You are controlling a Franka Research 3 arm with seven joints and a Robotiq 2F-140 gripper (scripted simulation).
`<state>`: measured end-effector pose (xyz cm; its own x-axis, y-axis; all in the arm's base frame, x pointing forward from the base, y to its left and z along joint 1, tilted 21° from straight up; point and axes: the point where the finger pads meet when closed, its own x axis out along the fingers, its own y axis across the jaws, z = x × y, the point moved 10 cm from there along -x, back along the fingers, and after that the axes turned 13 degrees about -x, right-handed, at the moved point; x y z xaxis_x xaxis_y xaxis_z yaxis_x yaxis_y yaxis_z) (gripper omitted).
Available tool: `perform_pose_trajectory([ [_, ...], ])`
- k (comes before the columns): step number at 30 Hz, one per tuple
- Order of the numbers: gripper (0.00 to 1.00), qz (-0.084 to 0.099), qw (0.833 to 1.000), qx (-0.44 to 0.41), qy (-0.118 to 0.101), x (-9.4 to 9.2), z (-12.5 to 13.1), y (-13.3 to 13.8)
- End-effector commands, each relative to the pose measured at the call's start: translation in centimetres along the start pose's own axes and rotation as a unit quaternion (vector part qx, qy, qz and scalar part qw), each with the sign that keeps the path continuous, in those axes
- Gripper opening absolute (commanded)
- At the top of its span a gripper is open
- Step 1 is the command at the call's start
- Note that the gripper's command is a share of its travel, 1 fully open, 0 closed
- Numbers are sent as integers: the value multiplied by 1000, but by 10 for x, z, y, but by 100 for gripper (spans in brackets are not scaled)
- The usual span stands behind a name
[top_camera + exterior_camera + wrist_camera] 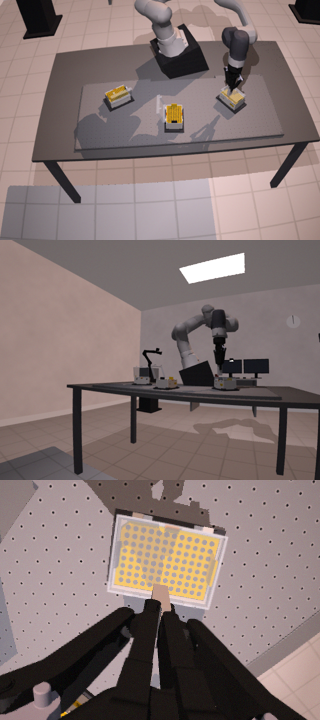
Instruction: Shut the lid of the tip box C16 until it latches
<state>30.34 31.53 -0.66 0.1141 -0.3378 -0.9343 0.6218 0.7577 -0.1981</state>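
The gripper [230, 90], fingers fully closed with nothing between them, hangs over the tip box [232, 99] at the 3 o'clock end of the perforated plate [144, 140], its clear lid lying down over the yellow insert [167, 560].

A: Background stuff?
B: Two dark monitors [245, 366] by the back wall, round wall clock [293, 321], lit ceiling panel [212, 267].
A: Floor?
B: Pinkish tiles, grey mat [108, 211], black pedestal [38, 18].
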Motion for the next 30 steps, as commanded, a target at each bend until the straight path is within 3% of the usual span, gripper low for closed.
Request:
perform_pose_trajectory([
  [1,0,2,1000,-3,0,0,-1,1],
  [30,0,2,1000,-3,0,8,-1,1],
])
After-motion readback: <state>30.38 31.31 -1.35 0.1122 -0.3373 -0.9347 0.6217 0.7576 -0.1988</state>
